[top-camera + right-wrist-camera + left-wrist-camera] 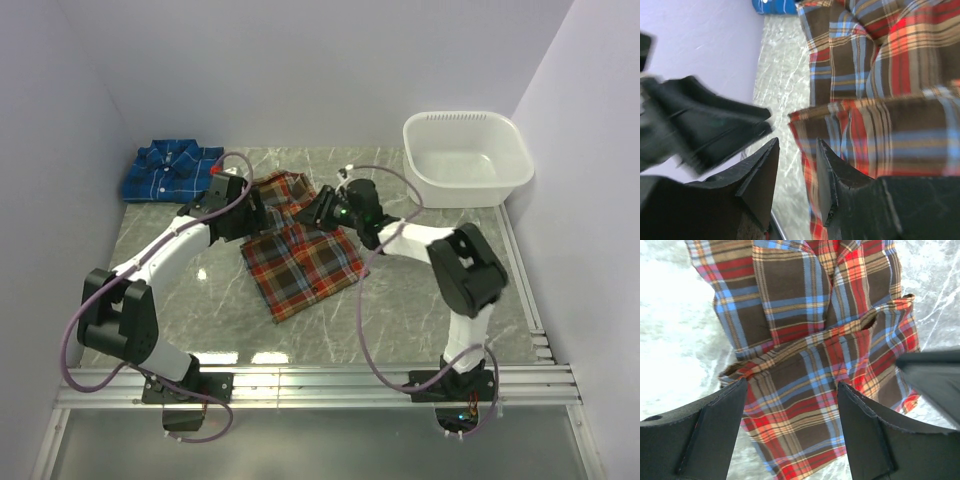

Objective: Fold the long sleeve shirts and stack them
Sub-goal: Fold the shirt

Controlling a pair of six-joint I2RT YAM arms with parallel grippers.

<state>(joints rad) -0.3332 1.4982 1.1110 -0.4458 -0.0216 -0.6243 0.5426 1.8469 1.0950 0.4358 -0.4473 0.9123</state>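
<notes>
- The left tool (pixel 790 390) is hovering over the red-orange plaid shirt (pixel 305 260), fingers spread wide and gripping nothing.
- The right tool (pixel 797 145) is hovering over that shirt's folded edge, fingers narrowly parted, with the marble desk (pixel 420 290) showing through the gap.
- The shirt is lying partly folded mid-desk, between both tools.
- The blue plaid shirt (pixel 170 170) is lying folded at the far left corner.
- The white tub (pixel 470 188) is sitting far right.

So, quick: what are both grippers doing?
Left gripper: open over the red plaid shirt.
Right gripper: jaws slightly apart, gripping nothing visible.
</notes>
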